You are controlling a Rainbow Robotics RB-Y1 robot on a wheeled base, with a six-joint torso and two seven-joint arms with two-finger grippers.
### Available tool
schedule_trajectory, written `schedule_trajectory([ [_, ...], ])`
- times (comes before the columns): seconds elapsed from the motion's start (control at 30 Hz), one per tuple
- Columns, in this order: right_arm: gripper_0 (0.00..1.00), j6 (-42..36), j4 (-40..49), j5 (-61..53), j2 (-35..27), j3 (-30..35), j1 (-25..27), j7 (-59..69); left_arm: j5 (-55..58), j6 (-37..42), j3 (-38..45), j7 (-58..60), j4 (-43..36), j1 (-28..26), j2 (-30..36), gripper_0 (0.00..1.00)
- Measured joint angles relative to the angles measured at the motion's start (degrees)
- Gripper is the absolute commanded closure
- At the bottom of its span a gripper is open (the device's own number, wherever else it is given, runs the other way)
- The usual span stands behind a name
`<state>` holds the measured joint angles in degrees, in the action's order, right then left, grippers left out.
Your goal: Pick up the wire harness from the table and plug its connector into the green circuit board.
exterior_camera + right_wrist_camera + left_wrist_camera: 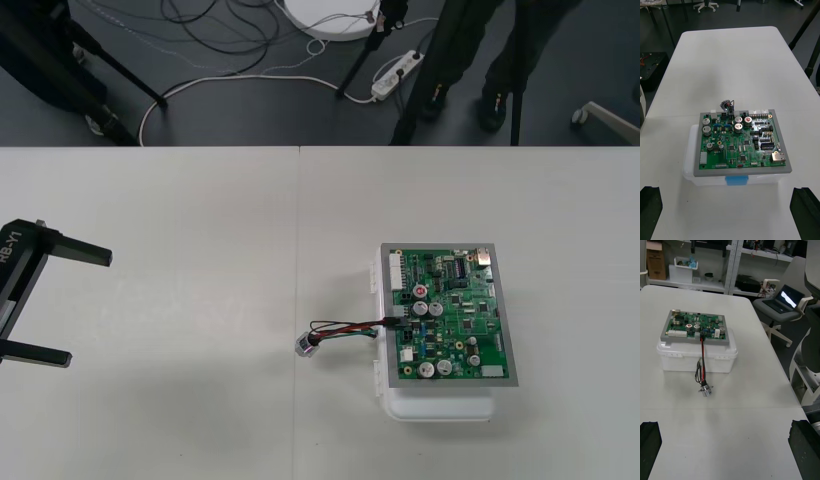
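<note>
The green circuit board [450,315] sits on its white base [440,405] right of the table's middle. The harness's black plug [395,322] stands in a connector at the board's left edge. Its red, black and green wires [345,328] run off the board down to the table, ending at the round metal socket [305,345]. My left gripper [90,308] waits open at the left side, far from the harness. In the left wrist view the plug [702,338], socket [706,391] and board [696,326] lie ahead of the open left gripper [725,425]. My right gripper [727,189] is open, well back from and above the board [739,144] and plug [729,108].
A seam [298,250] runs down the table's middle. The table's far edge [320,147] borders dark floor with cables, a power strip [395,72] and tripod legs. Bare table lies between the left gripper and the socket.
</note>
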<state>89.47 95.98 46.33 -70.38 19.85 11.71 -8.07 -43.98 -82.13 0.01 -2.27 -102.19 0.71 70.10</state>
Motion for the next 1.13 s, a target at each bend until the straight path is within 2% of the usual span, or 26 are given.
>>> schedule_trajectory([
  [1.13,0.0,0.0,0.0,0.0,1.1,0.0,0.2,0.0,0.0,0.0,0.0,0.0,0.0,0.0,0.0,0.0],
])
